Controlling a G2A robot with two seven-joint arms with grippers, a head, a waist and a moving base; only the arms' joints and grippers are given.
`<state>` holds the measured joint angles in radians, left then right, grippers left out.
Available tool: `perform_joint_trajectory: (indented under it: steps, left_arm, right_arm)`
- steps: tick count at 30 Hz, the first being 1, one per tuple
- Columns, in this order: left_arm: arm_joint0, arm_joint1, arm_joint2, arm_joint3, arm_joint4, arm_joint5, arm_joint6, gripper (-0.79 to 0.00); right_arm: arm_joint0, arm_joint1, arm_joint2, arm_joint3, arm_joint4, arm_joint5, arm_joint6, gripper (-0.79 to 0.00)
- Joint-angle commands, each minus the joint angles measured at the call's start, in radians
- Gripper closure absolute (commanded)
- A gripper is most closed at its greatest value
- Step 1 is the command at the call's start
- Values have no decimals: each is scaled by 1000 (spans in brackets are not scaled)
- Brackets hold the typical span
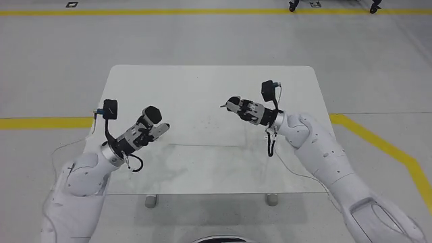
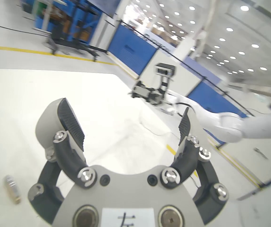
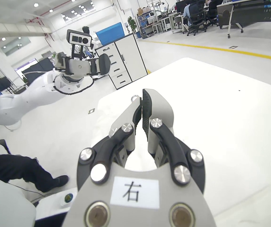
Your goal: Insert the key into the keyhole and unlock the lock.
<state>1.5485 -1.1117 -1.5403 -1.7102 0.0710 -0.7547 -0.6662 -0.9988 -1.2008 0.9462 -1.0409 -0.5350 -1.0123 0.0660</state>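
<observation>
- Over the middle of the table [image 1: 202, 81], the right gripper [image 3: 142, 97] hangs with its fingers pressed together on a small metal piece whose ring peeks out at the tips. I take this piece to be the key [image 3: 134, 98].
- Toward the table's left side, the left gripper [image 2: 124, 106] hovers above the top with its fingers wide apart and nothing between them.
- What may be the lock [image 2: 11, 189] — a small metal thing, too blurred to be sure — lies on the table near the left gripper.
- The step in hand looks like bringing the open left gripper to the key that the right one holds. The task seems to be at its start, with key and lock well apart.
- To do this well, the left gripper should come in square to the key and close on its flat sides.
- The key appears pinched near its ring, so little of it is gripped — it could swivel in the grip if it meets the keyhole off-line. Line the blade up with the slot first, then push gently and straight.
- Turn only once the key is fully seated, with the other grip firm enough to stop the lock twisting along.
</observation>
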Motion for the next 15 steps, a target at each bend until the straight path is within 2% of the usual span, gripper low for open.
perform_joint_trajectory:
  steps: [1, 8, 12, 13, 15]
  left_arm:
    - [-68, 5, 44, 27, -121, 40, -140, -785]
    - [-239, -10, 201, 154, -173, 95, -192, -785]
    - [-289, -20, 263, 210, -130, 82, -164, -785]
    - [-296, -22, 272, 221, -120, 80, -153, -748]
    - [-306, -25, 289, 239, -109, 75, -133, -622]
  right_arm:
    - [17, 6, -38, -7, 86, 0, 34, 0]
    - [67, 17, -145, -23, 287, 0, 111, 0]
    - [89, 18, -184, -20, 372, 0, 141, 0]
    - [94, 19, -192, -20, 389, 0, 150, 0]
    - [103, 18, -205, -16, 415, 0, 166, 0]
